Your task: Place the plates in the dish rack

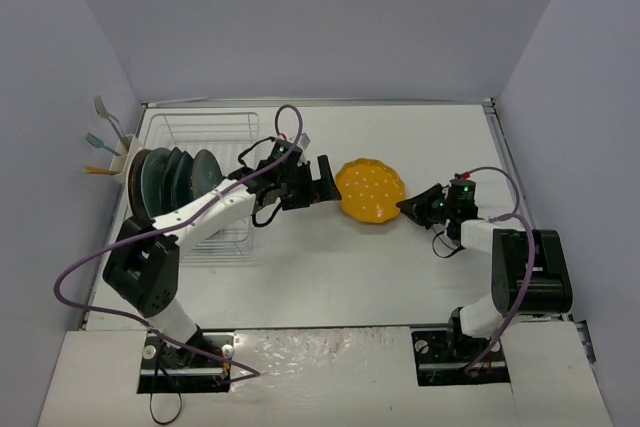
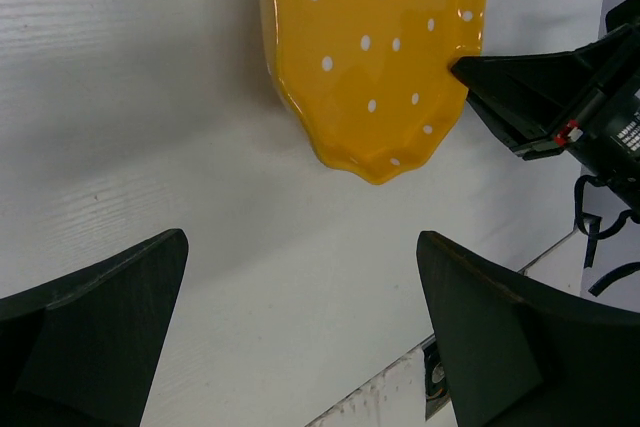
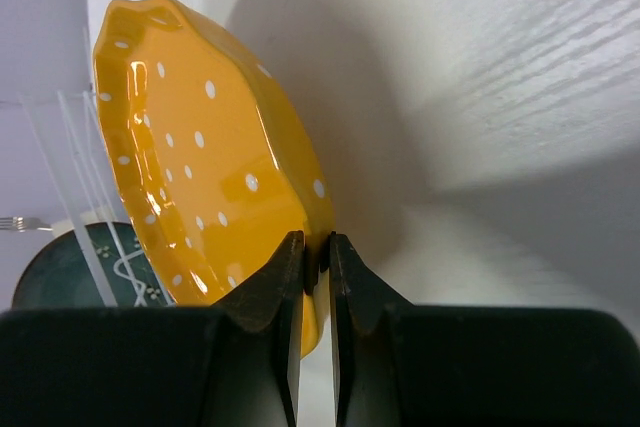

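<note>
The yellow-orange plate (image 1: 370,190) with white dots is held at its right rim by my right gripper (image 1: 411,206), tilted above the table; it shows in the right wrist view (image 3: 200,167) and the left wrist view (image 2: 375,47). My right gripper (image 3: 315,247) is shut on its rim. My left gripper (image 1: 325,180) is open and empty just left of the plate, with its fingers (image 2: 100,327) wide apart. The white wire dish rack (image 1: 205,132) at the back left holds several dark teal and grey plates (image 1: 175,179) standing upright.
A white cutlery cup (image 1: 122,159) with forks hangs on the rack's left side. Grey walls enclose the white table (image 1: 330,277) on three sides. The left arm stretches across in front of the rack.
</note>
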You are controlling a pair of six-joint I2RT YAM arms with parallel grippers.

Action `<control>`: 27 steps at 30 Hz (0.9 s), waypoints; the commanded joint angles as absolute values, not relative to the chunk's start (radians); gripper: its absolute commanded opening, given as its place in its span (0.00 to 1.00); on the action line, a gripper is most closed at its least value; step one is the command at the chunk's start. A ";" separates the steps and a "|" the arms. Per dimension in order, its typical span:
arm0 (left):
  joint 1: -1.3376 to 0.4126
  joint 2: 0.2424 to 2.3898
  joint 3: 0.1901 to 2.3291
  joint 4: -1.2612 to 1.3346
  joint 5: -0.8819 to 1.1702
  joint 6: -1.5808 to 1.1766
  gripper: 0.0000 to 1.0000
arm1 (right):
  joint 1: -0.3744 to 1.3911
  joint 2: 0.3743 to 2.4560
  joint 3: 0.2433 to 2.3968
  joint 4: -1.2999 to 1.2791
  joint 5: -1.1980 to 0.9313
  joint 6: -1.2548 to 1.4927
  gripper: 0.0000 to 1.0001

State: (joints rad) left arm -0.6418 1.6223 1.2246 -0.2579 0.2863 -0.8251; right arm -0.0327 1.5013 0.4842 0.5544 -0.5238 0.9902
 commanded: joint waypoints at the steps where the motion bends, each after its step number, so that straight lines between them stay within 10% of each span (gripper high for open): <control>1: -0.649 1.652 1.317 -0.169 0.273 -0.874 0.97 | -0.017 1.471 0.520 0.828 -0.647 1.115 0.00; 18: -0.650 1.801 1.445 -0.089 0.270 -0.957 0.91 | -0.006 1.460 0.498 0.963 -0.724 1.207 0.00; 27: -0.650 1.797 1.425 0.009 0.278 -1.005 0.54 | -0.006 1.447 0.482 1.004 -0.754 1.240 0.00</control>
State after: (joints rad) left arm -0.6460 1.8257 1.3804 -0.1108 0.2834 -0.9711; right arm -0.0120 1.5024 0.4567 0.7662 -0.6455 1.1675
